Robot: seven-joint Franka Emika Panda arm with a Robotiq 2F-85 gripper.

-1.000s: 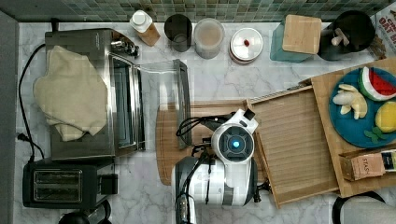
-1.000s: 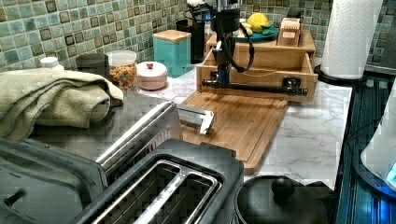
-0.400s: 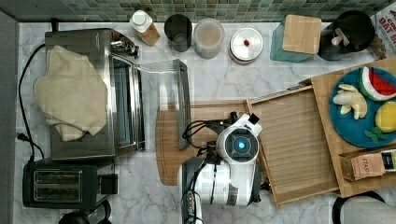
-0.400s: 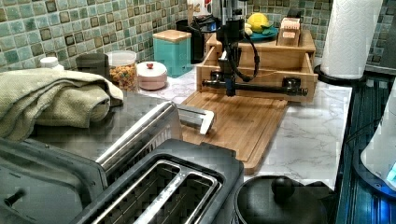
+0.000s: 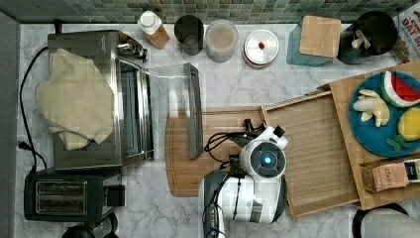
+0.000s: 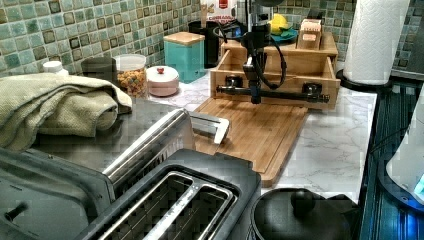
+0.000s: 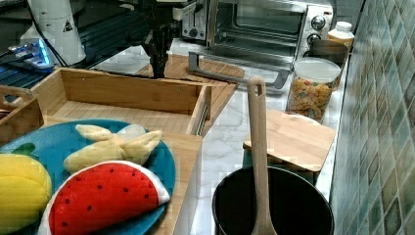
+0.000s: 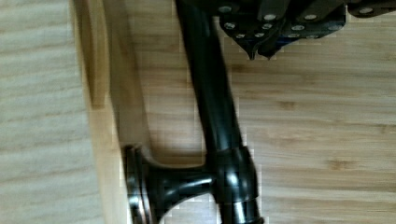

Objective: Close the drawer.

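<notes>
Top view: drawer (image 5: 317, 148) as far in as before, arm (image 5: 257, 173) alongside.

Even, bright overhead light w/ soft, short shadows on the white marble counter (image 5: 233, 84); glare streaks on the open glass toaster-oven door (image 5: 171, 106). Blocky compression noise across all views, esp. the dark two-slot toaster (image 6: 170, 210), soft in the left view's foreground. Wrist view warm-toned; the black metal bar handle (image 8: 212, 107) is slightly blurred.
</notes>
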